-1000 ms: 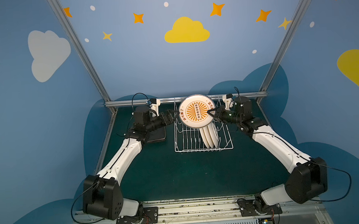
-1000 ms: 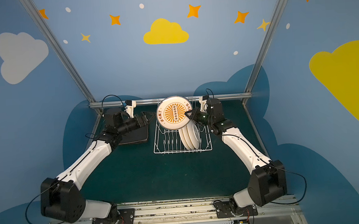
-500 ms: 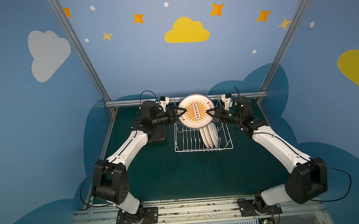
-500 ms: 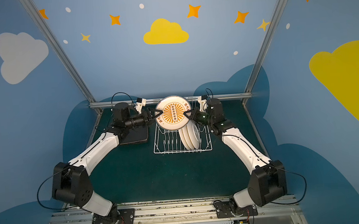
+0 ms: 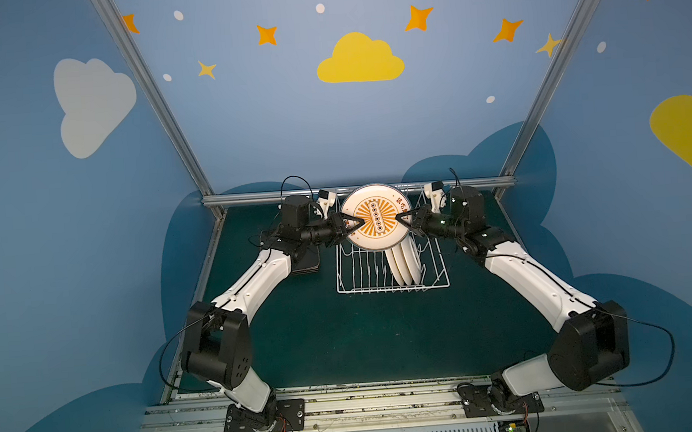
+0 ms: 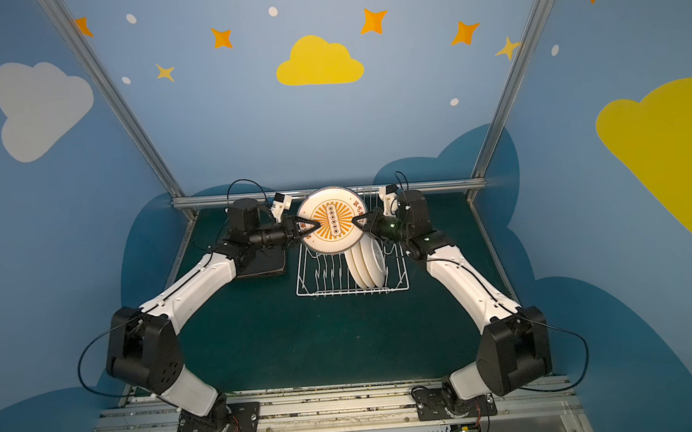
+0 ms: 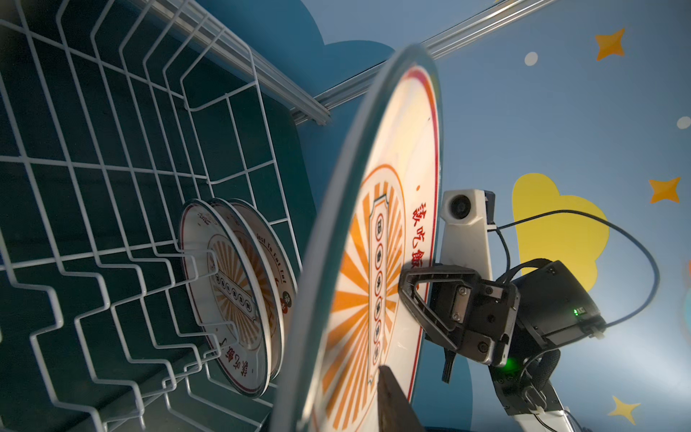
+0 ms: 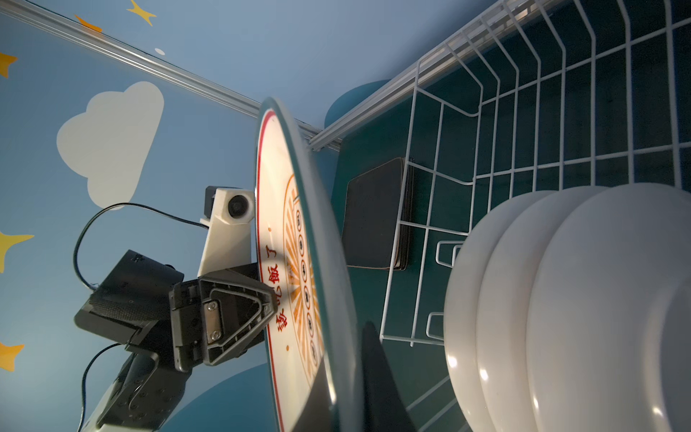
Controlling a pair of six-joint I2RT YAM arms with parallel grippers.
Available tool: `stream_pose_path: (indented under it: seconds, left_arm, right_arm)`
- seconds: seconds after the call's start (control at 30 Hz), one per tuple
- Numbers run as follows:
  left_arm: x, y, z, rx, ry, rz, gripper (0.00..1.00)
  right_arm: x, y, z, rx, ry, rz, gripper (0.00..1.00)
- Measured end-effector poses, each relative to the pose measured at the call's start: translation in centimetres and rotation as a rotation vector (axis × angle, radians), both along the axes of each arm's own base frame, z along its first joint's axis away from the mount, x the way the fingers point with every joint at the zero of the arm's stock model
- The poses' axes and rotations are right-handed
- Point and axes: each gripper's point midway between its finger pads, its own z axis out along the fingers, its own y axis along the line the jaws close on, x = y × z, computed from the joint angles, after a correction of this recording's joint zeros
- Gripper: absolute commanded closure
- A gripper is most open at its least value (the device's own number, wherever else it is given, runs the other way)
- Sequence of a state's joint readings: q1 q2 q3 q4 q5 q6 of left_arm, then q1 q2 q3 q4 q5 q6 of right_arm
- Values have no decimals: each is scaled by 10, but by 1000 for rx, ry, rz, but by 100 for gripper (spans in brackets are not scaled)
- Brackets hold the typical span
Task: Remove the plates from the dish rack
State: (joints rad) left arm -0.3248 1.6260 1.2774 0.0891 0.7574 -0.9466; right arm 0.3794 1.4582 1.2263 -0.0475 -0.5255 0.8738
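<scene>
While held clear above the dish rack (image 5: 383, 290), raised plate (image 5: 376, 219): round, white, orange sunburst centre, upright on edge, printed face toward the front edge of the surface (image 5: 365, 340); seen in both top views.
Right pincer (image 5: 398, 218): closed on the raised plate's right rim, one finger on the printed face, its partner behind.
Left pincer (image 5: 360, 222): narrow, straddling the left rim, one finger against the printed face; firm grip or not, cannot tell.
Dish rack: white wire, near the middle of the far edge.
Racked plates (image 5: 404, 263): three, round, white, on edge in the rack's right half, close together, below the raised plate.
Square plates (image 5: 308, 265): black stack, flat on the surface, just beside the rack's left side, partly under the left arm; count unclear.
</scene>
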Motion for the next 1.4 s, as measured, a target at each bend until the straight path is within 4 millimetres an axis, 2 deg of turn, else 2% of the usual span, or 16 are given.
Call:
stream_pose_path:
  seconds: [0.1,0.23,0.27,0.3,0.4,0.57,0.63,0.83,1.0,1.13,1.23,1.33,1.4]
  left_arm:
    - [1,1,-2,6,6,6,82]
    - [1,2,-2,-2,28,12,97]
    - [2,4,-2,-3,31,16,97]
    - [1,4,-1,-7,32,13,97]
    - [1,4,-1,-11,38,12,97]
    - [3,8,-6,7,50,33,97]
    - [6,14,-8,12,59,47,97]
    - [15,46,-7,37,61,110,97]
    - [12,61,10,73,15,117,97]
    - [-11,81,27,84,-9,133,97]
    - [-31,105,37,104,-23,179,97]
    - [-51,126,38,138,-19,218,97]
    - [-68,132,32,168,1,220,97]
  right_arm:
    - [-1,1,1,5,0,7,100]
    - [-1,1,1,9,1,11,100]
    - [0,1,2,13,-5,12,100]
    - [-1,1,2,14,-4,16,96]
    - [-1,2,2,17,0,20,78]
    - [-2,3,2,3,-14,27,22]
    - [-2,2,-1,-16,-20,28,16]
    - [-5,-4,-6,-97,-45,30,12]
    - [-14,-11,0,-160,-90,37,12]
    - [-23,-18,5,-209,-135,49,12]
    - [-30,-21,9,-242,-179,68,12]
    - [-37,-23,10,-286,-220,96,12]
    - [-42,-25,9,-318,-247,118,12]
